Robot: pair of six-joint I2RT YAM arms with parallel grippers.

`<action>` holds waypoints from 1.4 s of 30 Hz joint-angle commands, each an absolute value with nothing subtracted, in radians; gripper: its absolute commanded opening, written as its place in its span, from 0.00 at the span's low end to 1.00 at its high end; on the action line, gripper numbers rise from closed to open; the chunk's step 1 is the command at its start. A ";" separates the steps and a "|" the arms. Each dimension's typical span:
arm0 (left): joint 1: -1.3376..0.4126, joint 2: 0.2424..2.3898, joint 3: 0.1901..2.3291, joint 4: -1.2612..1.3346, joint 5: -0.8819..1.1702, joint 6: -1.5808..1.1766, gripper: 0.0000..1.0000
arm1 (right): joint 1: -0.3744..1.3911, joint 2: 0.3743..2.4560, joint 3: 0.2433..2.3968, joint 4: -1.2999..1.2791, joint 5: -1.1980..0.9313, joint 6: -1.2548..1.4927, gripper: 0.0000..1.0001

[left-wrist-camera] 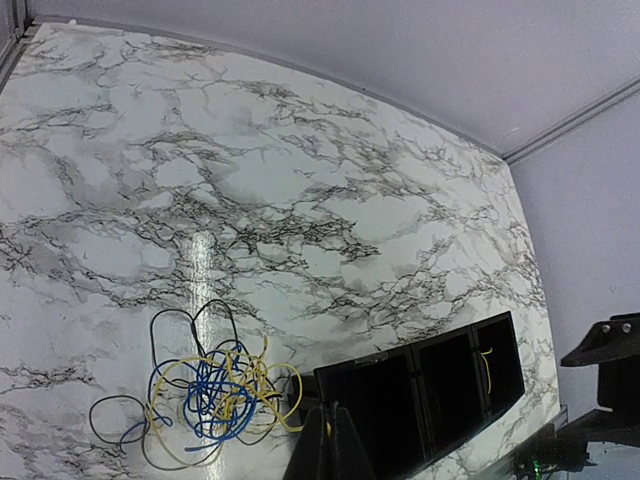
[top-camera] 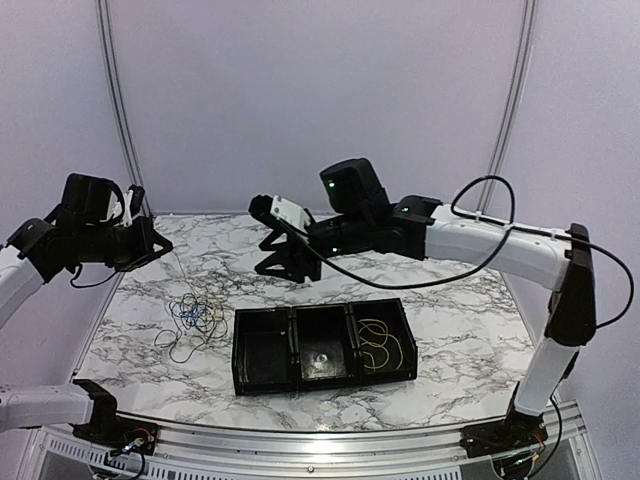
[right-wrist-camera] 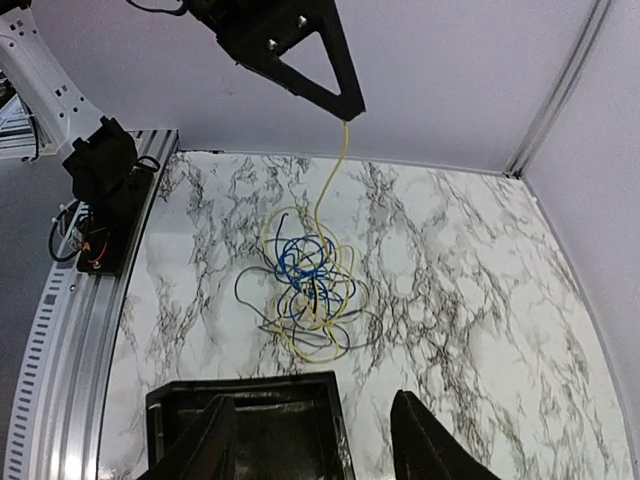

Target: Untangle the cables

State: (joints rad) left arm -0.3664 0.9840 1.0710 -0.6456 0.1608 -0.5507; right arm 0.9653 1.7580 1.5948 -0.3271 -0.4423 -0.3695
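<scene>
1. Count: two arms, two pincers, one black tray (top-camera: pixel 320 384) with three compartments, one tangle (top-camera: pixel 190 315) of cables, and one separate yellow cable (top-camera: pixel 378 345).
2. The tangle holds yellow, blue and dark strands. The number of strands of each colour cannot be told. It lies on the worktop (top-camera: pixel 450 300) at 9 o'clock from the tray, apart from the tray wall.
3. The separate yellow cable lies coiled in the tray's 3 o'clock compartment.
4. The left pincer (top-camera: pixel 162 244) hangs above the worktop at 11 o'clock from the tangle. Its jaws are closed on one yellow strand (right-wrist-camera: pixel 330 185), which rises from the tangle to the jaw tips.
5. The right pincer (top-camera: pixel 266 256) hangs in the air at 12 o'clock from the tray's 9 o'clock compartment. Its fingers (right-wrist-camera: pixel 420 440) stand apart with nothing between them.
6. Edges: the tray sits near the worktop's 6 o'clock edge. The tangle lies toward the 9 o'clock edge, with bare marble between.
7. Open room: bare marble runs from the tray and tangle toward 12 o'clock up to the back wall (top-camera: pixel 320 100), and toward 3 o'clock past the tray.
</scene>
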 commanded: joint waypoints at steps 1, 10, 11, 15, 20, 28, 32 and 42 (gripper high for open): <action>-0.364 0.913 1.110 -0.674 0.209 -0.497 0.00 | 1.017 1.932 1.787 -0.235 -0.484 -0.223 0.55; -0.364 0.824 1.129 -0.676 0.231 -0.544 0.00 | 1.073 2.213 2.057 -0.160 -0.516 -0.099 0.65; -0.365 0.820 1.130 -0.675 0.234 -0.550 0.00 | 1.081 2.233 2.080 -0.150 -0.516 -0.093 0.65; -0.365 0.813 1.138 -0.675 0.244 -0.561 0.00 | 1.116 2.304 2.159 -0.108 -0.490 -0.082 0.64; -0.364 0.804 1.144 -0.676 0.247 -0.567 0.00 | 1.133 2.360 2.218 -0.042 -0.396 -0.015 0.42; -0.364 0.766 1.072 -0.671 0.142 -0.574 0.42 | 1.133 2.364 2.255 -0.018 -0.280 -0.014 0.00; -0.366 0.630 0.947 -0.651 0.012 -0.561 0.64 | 1.133 2.337 2.273 -0.009 -0.278 -0.013 0.00; -0.367 0.521 0.639 -0.413 0.088 -0.656 0.70 | 1.137 2.303 2.360 0.109 -0.247 -0.061 0.00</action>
